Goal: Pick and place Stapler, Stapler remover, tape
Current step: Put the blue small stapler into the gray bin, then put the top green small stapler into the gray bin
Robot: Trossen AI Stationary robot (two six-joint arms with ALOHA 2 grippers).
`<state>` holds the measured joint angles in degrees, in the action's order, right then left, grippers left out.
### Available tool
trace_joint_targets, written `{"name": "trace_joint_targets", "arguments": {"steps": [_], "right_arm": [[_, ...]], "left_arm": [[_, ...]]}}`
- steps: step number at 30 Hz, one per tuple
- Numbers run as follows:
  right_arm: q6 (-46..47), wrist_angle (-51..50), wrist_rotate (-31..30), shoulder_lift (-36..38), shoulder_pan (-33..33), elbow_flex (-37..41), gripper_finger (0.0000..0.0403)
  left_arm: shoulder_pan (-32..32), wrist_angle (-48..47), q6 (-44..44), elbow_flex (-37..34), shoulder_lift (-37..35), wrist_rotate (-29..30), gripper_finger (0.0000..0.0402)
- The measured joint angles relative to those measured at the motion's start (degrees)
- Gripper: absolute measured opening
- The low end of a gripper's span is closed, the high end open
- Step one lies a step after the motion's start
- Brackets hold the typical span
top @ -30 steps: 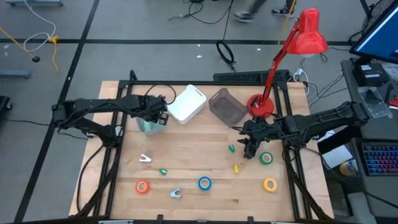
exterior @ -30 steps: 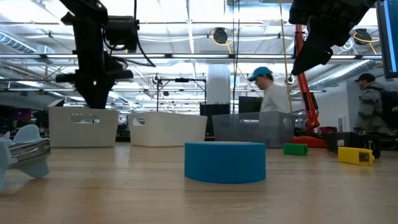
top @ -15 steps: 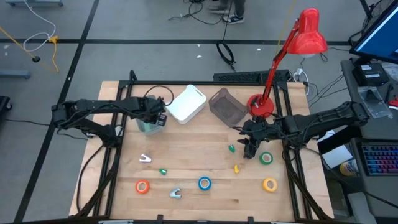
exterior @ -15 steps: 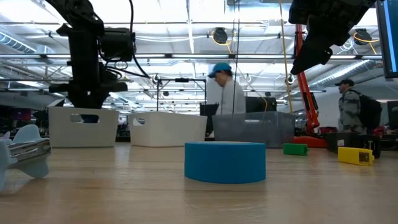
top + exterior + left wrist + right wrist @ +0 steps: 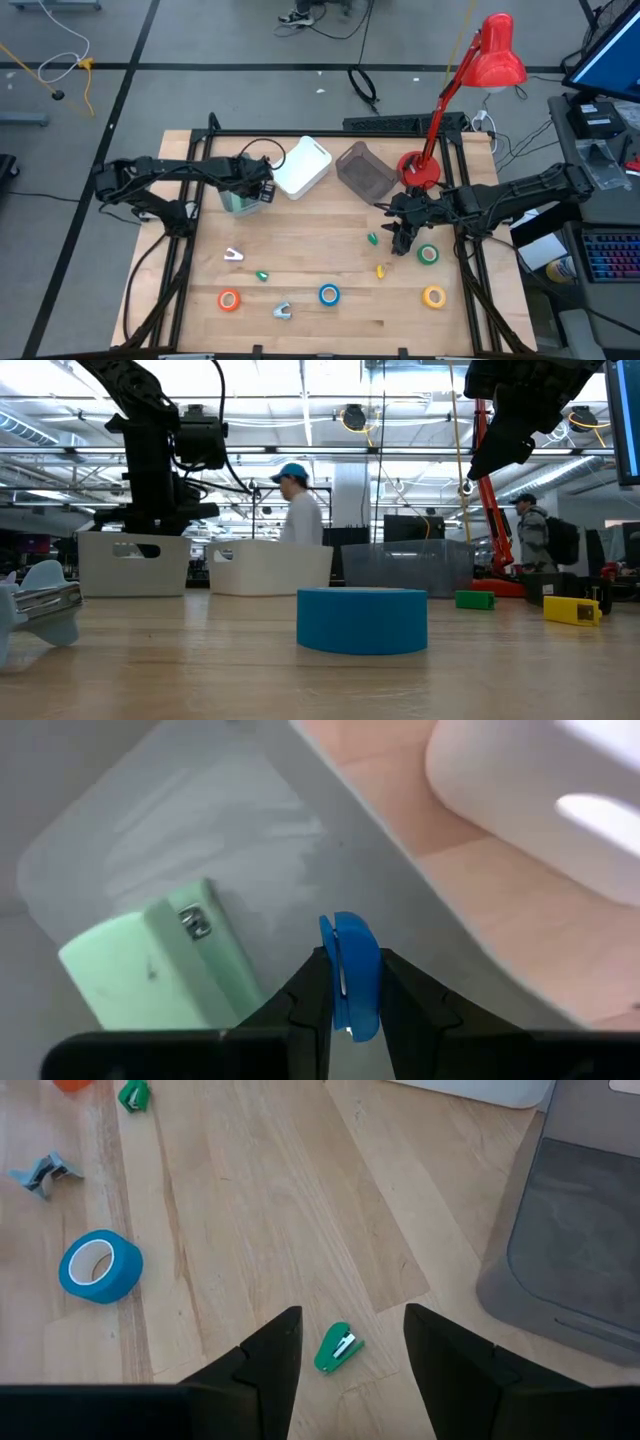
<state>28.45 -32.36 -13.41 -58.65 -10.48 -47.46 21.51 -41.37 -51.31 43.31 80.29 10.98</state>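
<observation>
Since a second ago, only the left arm has shifted, its wrist sinking a little over the pale green bin (image 5: 238, 201) at upper left of the high view; the right arm has not budged. Pinched between the left gripper's (image 5: 348, 1003) fingers is a small blue item (image 5: 350, 975), most likely a stapler remover, lowered inside the bin, where a mint-green stapler (image 5: 160, 965) already lies. This looks like the placing step of one pick-and-place round. The next move calls for parting the fingers so the blue piece drops inside the bin walls, not onto the white bin (image 5: 300, 166) just beside it.

Right gripper (image 5: 350, 1342) hovers with fingers apart above a small green stapler (image 5: 336, 1348) at centre right of the table, seemingly poised to descend on it.

Outward from there, tape rolls lie along the lower part of the high view: orange tape (image 5: 229, 299), blue tape (image 5: 329, 294), yellow tape (image 5: 433, 296) and green tape (image 5: 428, 254). A grey bin (image 5: 365, 172) sits at upper centre.

Hard to judge: the blue item's shape, mostly hidden by the fingers; the tiny pieces on the table are too small to name surely. The bin's depth is unclear.
</observation>
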Motion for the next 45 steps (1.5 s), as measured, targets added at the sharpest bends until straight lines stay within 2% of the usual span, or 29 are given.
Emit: {"name": "trace_joint_targets", "arguments": {"steps": [25,37,45], "right_arm": [[0.9,0.0,0.0,0.0,0.0,0.0,0.0169],[0.9,0.0,0.0,0.0,0.0,0.0,0.0169],[0.9,0.0,0.0,0.0,0.0,0.0,0.0169]], "left_arm": [[0.1,-3.0,1.5,0.0,0.0,0.0,0.0070],[0.1,-2.9,1.4,0.0,0.0,-0.2,0.0165],[0.1,-2.8,1.7,0.0,-0.2,-2.1,0.0186]]}}
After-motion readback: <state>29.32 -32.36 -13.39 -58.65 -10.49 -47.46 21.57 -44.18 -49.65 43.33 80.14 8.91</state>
